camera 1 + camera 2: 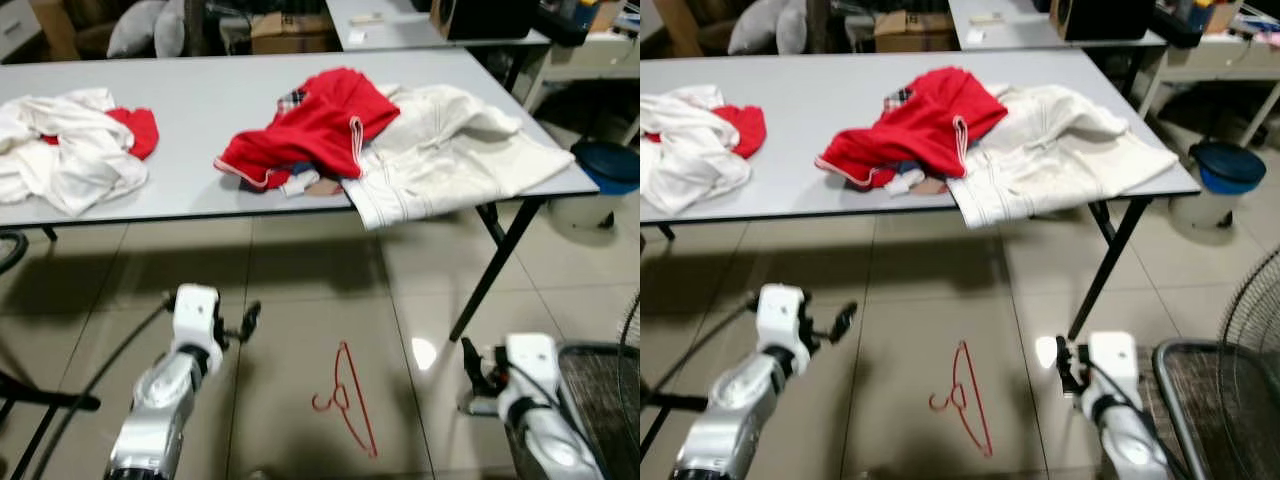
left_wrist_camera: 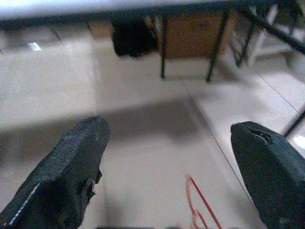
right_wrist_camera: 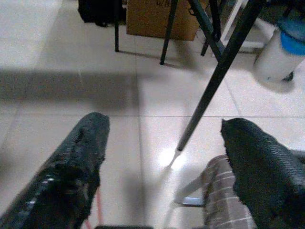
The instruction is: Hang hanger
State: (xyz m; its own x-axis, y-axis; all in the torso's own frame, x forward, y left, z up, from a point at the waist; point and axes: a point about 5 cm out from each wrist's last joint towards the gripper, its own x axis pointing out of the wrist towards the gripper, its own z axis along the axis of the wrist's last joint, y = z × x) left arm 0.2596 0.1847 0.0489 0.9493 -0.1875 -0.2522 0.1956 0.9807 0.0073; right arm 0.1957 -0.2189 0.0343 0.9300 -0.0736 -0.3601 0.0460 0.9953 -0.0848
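Note:
A thin red wire hanger (image 1: 345, 402) lies flat on the tiled floor in front of the grey table (image 1: 200, 100), between my two arms. My left gripper (image 1: 246, 322) hovers at table height over the floor to the hanger's left, open with nothing in it. In the left wrist view the left gripper (image 2: 169, 133) has its fingers wide apart, and the hanger (image 2: 200, 205) lies well below them. My right gripper (image 1: 468, 362) hangs to the hanger's right, near the table leg (image 1: 495, 265), also open and empty. A sliver of the hanger (image 3: 99, 210) shows by one finger of the right gripper (image 3: 164, 126).
On the table lie a red garment (image 1: 310, 125), a white garment (image 1: 450, 150) draped over the edge, and a white-and-red pile (image 1: 70, 145) at the left. A blue bin (image 1: 605, 165) and a fan grille (image 1: 600, 400) stand to the right. A cardboard box (image 3: 152, 19) sits under the table.

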